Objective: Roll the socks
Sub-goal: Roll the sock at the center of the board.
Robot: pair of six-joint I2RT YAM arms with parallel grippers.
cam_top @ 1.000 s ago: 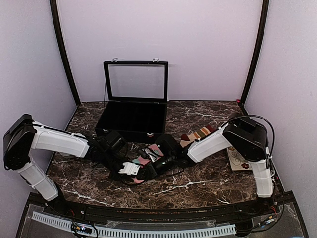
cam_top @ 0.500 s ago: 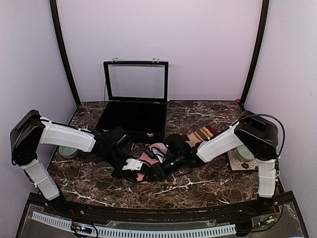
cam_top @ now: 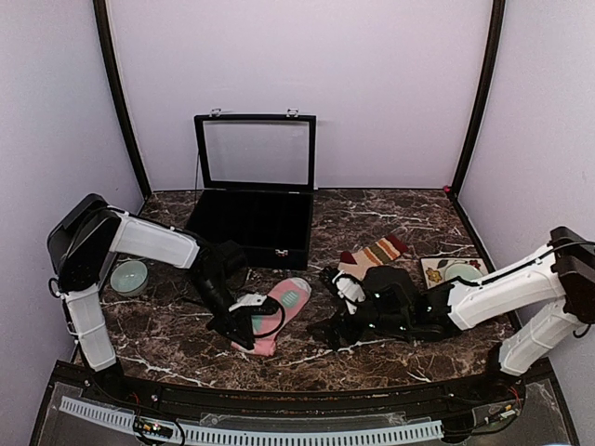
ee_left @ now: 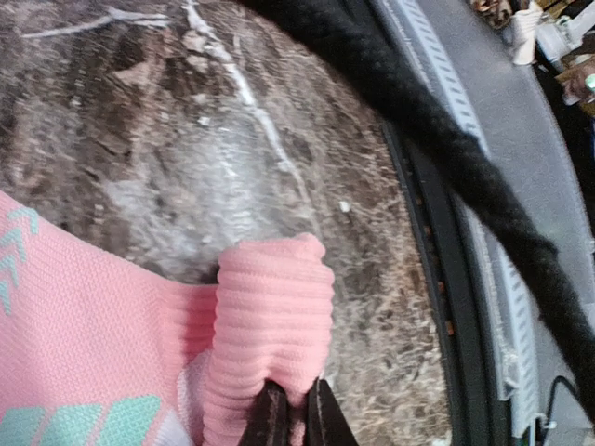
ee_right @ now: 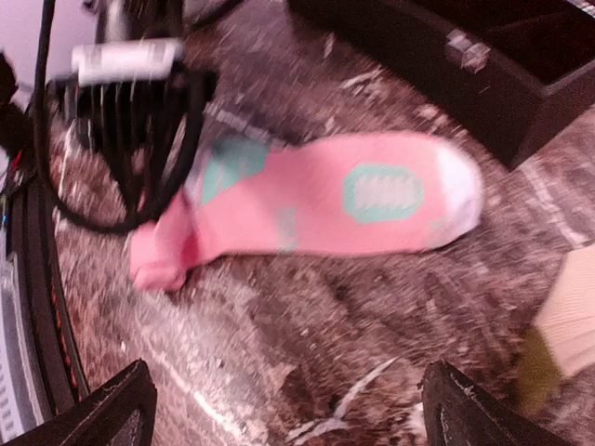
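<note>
— Where is the pink sock (cam_top: 279,311) found?

— It is laid flat on the desk (cam_top: 390,358), in front of the open black case (cam_top: 251,223), with its toe end turned toward the case. Its ribbed cuff (ee_left: 270,316) is bunched up and pinched between the left jaws, which are pressed almost together on the fabric.

— And the right jaws?

— They are seen spread wide, with nothing held, low over the desk and apart from the pink sock. The tan striped sock (cam_top: 375,253) is laid behind them, right of the case.
</note>
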